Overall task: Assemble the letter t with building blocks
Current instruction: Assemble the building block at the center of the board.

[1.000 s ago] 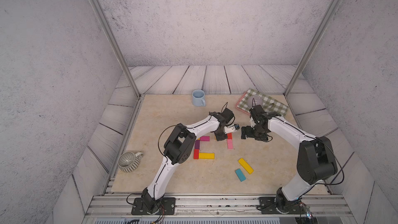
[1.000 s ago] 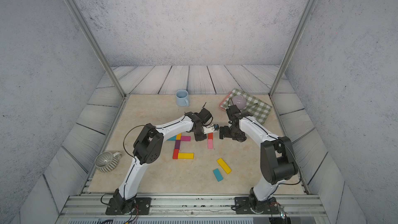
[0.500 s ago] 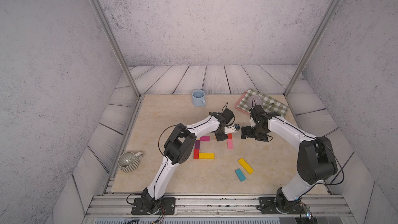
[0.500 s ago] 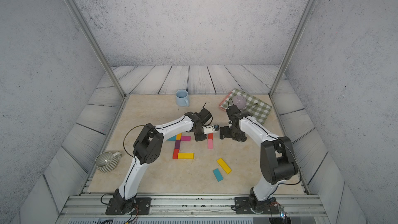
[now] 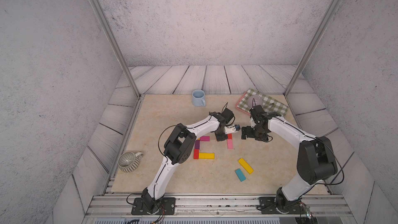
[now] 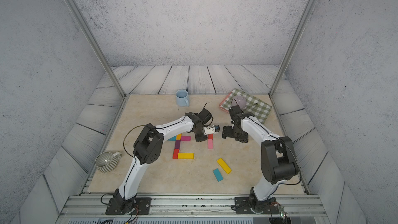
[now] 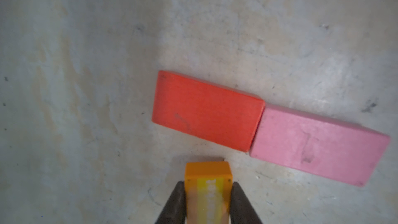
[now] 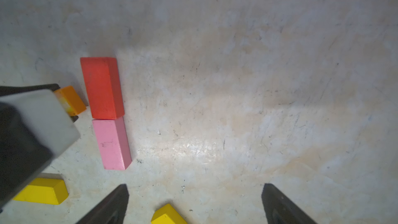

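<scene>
Orange building block (image 7: 207, 173): pinched endwise between jaws of left gripper (image 7: 207, 183), tip just short of red block (image 7: 207, 110), itself butted against pink block (image 7: 318, 145); likely held so for setting down as crossbar beside that stem. Right gripper (image 8: 195, 187): jaws spread wide, empty, apparently standing clear.

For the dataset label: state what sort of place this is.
Probably a lab robot test cell: two robot arms bolted to an aluminium rail, plain panel walls with metal posts, toy building blocks on a beige tabletop.
</scene>
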